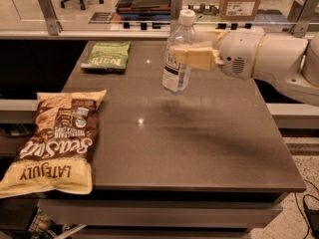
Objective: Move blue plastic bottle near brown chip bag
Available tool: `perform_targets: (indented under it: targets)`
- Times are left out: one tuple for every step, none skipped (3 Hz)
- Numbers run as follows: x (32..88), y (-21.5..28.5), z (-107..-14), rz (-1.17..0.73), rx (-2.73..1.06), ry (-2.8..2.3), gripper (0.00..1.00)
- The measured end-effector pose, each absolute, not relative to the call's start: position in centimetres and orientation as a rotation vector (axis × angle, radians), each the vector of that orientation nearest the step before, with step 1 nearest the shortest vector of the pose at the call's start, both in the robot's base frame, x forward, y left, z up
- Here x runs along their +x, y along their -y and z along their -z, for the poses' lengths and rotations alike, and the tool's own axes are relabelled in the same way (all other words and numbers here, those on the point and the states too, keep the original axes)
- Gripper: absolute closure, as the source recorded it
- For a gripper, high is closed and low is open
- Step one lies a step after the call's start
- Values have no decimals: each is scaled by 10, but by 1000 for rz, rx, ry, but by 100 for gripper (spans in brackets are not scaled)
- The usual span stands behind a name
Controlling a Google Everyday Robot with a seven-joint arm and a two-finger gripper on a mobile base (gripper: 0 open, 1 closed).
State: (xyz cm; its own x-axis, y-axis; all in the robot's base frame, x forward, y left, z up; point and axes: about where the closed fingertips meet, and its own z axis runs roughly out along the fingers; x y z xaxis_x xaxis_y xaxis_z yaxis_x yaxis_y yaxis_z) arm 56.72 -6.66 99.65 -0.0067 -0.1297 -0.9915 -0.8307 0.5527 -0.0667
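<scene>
My gripper (pixel 180 55), closed round the upright blue plastic bottle (pixel 175 77) by the back edge, has the brown chip bag (pixel 55 143) leftward at the front-left corner.

On the bench (pixel 199 143), the chip bag (pixel 55 143) lies front left, a snack bag (pixel 107 55) back left; the gripper (pixel 179 54), from the right, clasps the bottle (pixel 175 78) at back centre.

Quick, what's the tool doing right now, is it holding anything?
Tool: closed on the blue plastic bottle, above the far middle of the table.
</scene>
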Motion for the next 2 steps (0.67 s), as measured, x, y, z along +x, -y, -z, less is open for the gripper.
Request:
perform_targets:
  targets:
    - [561, 20, -1009, -653, -877, -1505, 100]
    - [555, -20, -1018, -612, -965, -1516, 100]
